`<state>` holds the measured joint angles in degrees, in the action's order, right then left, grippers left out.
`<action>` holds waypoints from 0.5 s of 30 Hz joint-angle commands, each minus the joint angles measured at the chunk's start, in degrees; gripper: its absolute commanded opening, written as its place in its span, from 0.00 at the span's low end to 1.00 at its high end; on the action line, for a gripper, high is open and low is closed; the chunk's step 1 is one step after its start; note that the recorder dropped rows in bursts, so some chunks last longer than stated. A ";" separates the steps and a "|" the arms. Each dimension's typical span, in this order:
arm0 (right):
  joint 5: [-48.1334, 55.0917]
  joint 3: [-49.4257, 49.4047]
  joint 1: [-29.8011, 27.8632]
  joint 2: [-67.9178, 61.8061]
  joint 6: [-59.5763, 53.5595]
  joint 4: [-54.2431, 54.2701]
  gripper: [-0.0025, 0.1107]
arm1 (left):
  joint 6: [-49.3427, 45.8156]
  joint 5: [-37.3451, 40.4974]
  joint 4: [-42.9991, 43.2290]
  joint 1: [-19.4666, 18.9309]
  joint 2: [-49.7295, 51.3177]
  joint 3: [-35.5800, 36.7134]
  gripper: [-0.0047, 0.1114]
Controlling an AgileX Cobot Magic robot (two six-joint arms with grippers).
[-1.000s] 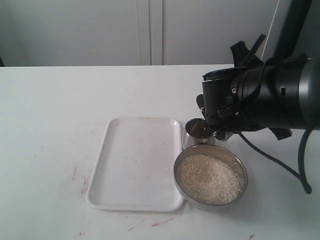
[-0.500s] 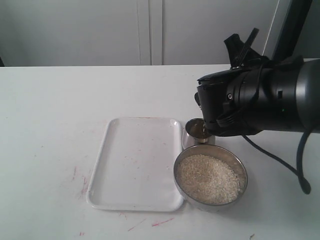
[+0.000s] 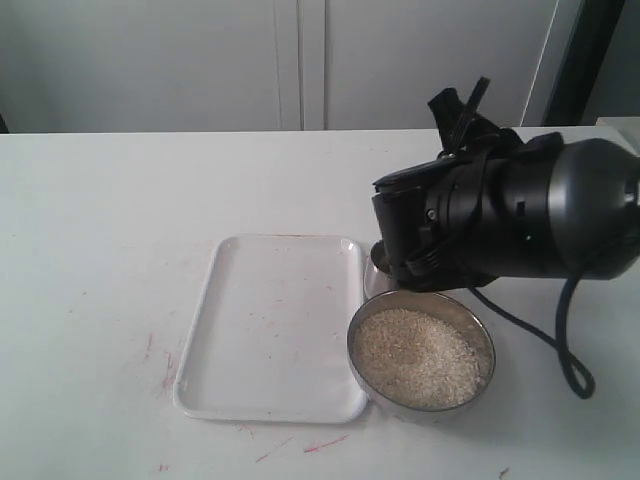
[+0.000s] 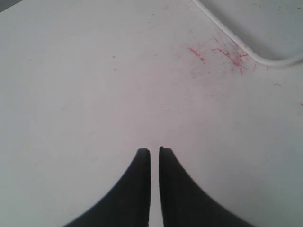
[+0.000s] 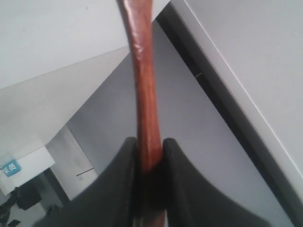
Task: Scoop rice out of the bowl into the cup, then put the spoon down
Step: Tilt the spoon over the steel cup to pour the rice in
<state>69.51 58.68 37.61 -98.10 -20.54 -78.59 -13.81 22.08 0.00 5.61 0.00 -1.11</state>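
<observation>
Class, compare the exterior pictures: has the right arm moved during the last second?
Yes. The right arm has swung left toward the tray, which stayed put, and now hides most of the cup.

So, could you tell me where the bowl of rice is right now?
In the exterior view the bowl stands right of centre, beside the white tray's right edge, in front of the right arm.

A small blue label [image 5: 9, 166] on a white surface [image 5: 29, 163] in the right wrist view carries white characters too blurred to read.
</observation>
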 commanded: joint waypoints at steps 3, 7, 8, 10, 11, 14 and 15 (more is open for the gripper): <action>0.45 0.09 0.63 -1.74 0.25 -3.85 0.02 | 0.33 2.80 -0.32 0.31 0.00 0.52 0.16; 0.45 0.09 0.63 -1.74 0.37 -5.05 0.02 | 0.33 2.80 -0.32 0.31 0.00 0.52 0.16; 0.45 0.09 0.63 -1.74 0.62 -5.29 0.02 | 0.33 2.80 -0.32 0.31 0.00 0.52 0.16; 0.45 0.09 0.63 -1.74 1.03 -5.17 0.02 | 0.33 2.80 -0.32 0.31 0.00 0.52 0.16; 0.45 0.09 0.63 -1.74 1.03 -5.17 0.02 | 0.33 2.80 -0.32 0.31 0.00 0.52 0.16; 0.45 0.09 0.63 -1.64 1.46 -5.77 0.02 | 0.33 2.80 -0.32 0.31 0.00 0.52 0.16; 0.45 0.09 0.63 -1.55 2.16 -5.78 0.02 | 0.33 2.80 -0.32 0.31 0.00 0.52 0.16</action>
<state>69.41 58.68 38.25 -99.84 -19.69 -83.00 -13.81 22.08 0.00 5.61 0.00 -1.11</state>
